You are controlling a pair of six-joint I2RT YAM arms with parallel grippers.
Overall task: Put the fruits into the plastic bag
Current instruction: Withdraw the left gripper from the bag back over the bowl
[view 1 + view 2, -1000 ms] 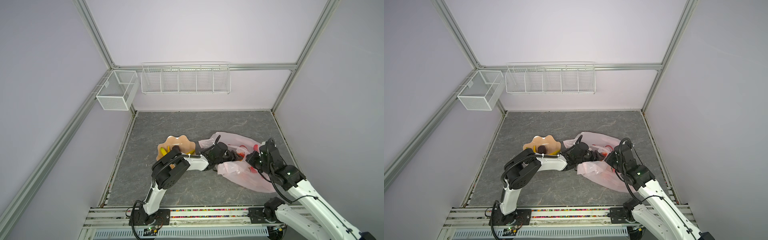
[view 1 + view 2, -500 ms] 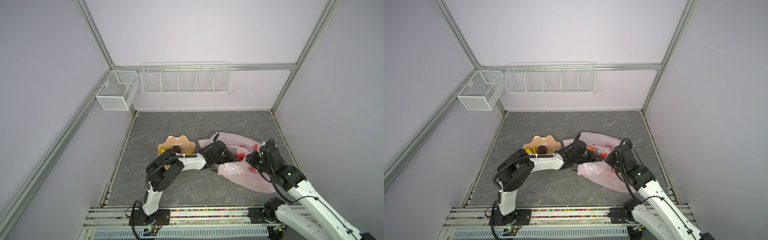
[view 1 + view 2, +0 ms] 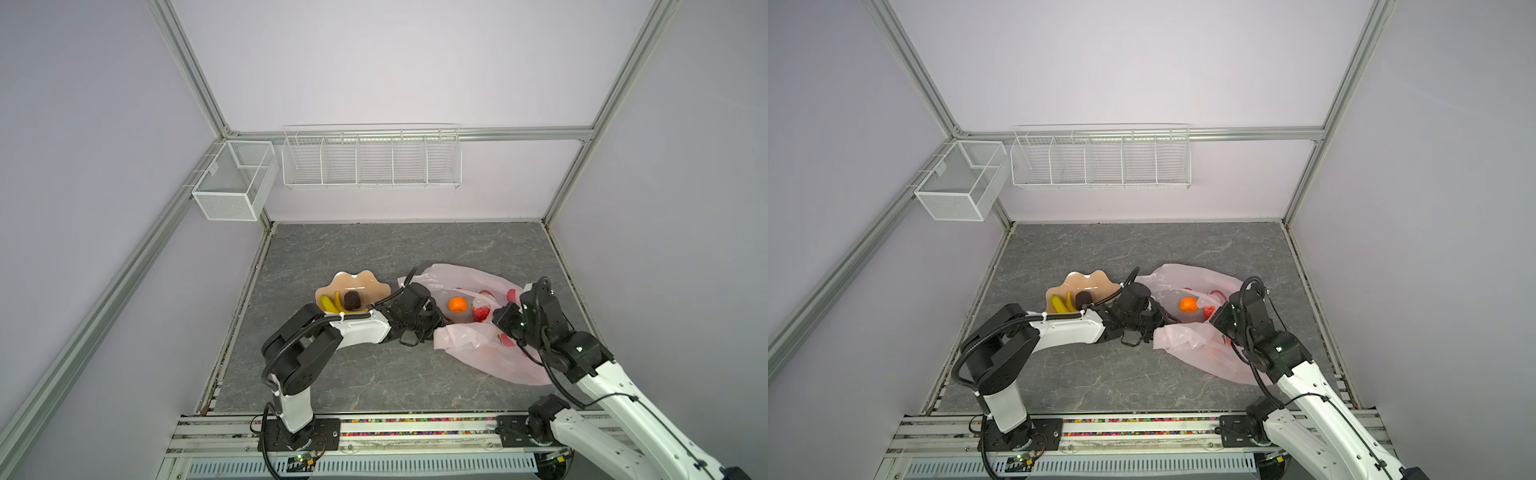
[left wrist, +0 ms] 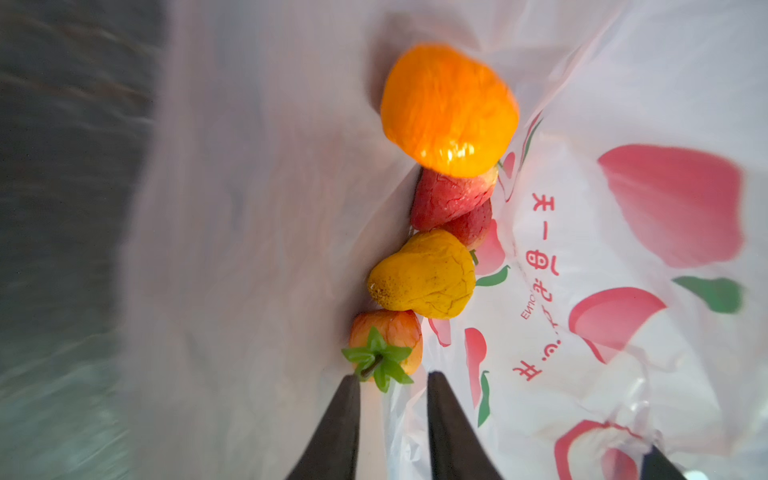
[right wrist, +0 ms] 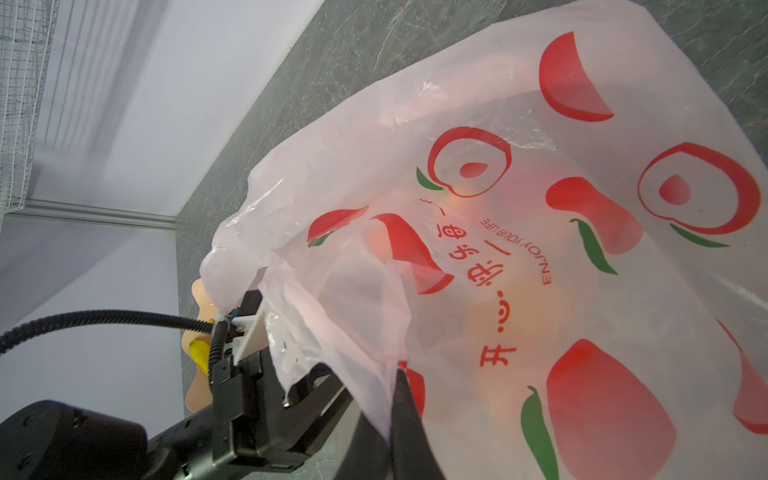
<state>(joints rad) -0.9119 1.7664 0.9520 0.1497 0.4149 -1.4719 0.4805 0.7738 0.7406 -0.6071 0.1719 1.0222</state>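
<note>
With right gripper (image 5: 400,376) pinching the plastic bag (image 5: 540,208) and left gripper (image 4: 390,386) part-open, empty inside, I fear snagging it and spilling fruits (image 4: 422,274)

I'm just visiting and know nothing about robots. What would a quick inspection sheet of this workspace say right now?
Surface: grey marbled tabletop.
Job's things: translucent pink plastic bag lies open; orange toy fruit, red fruit inside; yellow bananas, dark purple fruit in peach-coloured scalloped dish.
Clutter: nothing seen.
Grippers: left gripper inside the bag, open, holding nothing; right gripper shut on the bag's edge.
Cables: black ribbed cables along both arms.
Surroundings: white wire rack and mesh box on lilac walls.
</note>
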